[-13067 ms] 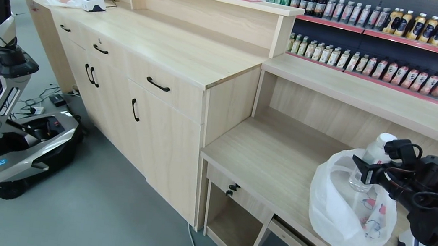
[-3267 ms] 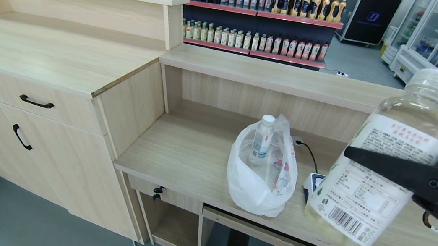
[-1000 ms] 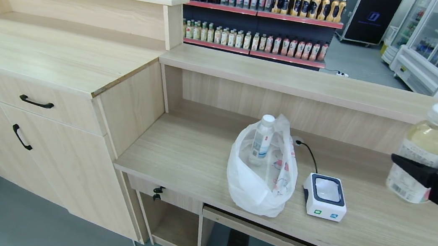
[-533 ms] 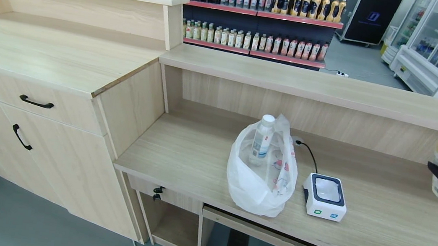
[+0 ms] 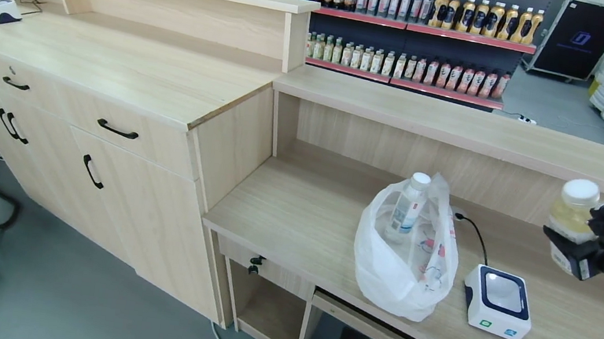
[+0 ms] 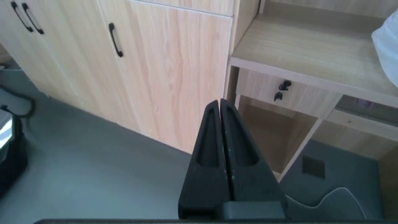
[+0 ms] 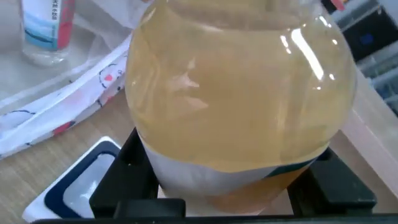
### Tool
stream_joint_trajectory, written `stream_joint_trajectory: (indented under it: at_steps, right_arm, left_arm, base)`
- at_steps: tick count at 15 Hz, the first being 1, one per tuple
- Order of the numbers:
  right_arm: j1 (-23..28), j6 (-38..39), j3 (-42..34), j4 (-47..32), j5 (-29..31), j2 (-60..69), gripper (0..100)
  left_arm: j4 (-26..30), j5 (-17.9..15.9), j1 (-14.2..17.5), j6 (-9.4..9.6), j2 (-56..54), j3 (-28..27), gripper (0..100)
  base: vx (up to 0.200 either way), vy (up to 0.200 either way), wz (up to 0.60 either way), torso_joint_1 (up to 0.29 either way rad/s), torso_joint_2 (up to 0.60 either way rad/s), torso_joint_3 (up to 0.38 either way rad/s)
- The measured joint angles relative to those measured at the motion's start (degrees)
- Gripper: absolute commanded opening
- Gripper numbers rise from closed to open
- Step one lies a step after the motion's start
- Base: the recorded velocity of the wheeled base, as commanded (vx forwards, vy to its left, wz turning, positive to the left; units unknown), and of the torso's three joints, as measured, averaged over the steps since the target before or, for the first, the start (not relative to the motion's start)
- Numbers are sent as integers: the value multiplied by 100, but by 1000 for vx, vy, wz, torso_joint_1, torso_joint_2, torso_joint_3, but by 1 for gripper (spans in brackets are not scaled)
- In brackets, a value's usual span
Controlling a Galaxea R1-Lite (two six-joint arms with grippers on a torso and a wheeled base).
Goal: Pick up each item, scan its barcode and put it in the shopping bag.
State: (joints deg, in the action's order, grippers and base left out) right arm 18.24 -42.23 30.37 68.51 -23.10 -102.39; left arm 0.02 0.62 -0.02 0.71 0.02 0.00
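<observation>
Bottle of yellow drink sits upright in my right gripper, fingers clamped on its labelled lower part, above the right end of the counter, near the back edge. I think it is gripped low so the barcode can meet the scanner, near the front edge beside the shopping bag. My left gripper hangs with fingers pressed together, empty.

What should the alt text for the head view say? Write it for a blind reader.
The right pincer holds a bottle of pale yellow drink over a wooden counter. To its left, on the counter, a white scanner sits beside a white shopping bag with a clear water bottle standing inside. Behind stand shelves of bottled drinks.
</observation>
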Motion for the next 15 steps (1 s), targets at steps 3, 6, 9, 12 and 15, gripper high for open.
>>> stream_joint_trajectory:
  at_steps: [3,6,9,12,15]
  right_arm:
    - [-22,-616,-11,325,-796,-461,0]
    - [141,-1273,9,339,-1642,-781,0]
    - [171,-1402,150,366,-2097,-1024,0]
    - [163,-1495,467,550,-2475,-1310,0]
    - [177,-1738,629,588,-2658,-1560,0]
  left_arm:
    - [-2,-2,2,0,0,0,0]
    - [-2,-2,2,0,0,0,0]
    - [-2,-2,2,0,0,0,0]
    - [-2,-5,2,-2,0,0,0]
    - [-2,-2,2,-2,0,0,0]
  base:
    - [0,0,0,0,0,0]
    - [0,0,0,0,0,0]
    - [0,0,0,0,0,0]
    - [0,0,0,0,0,0]
    - [0,0,0,0,0,0]
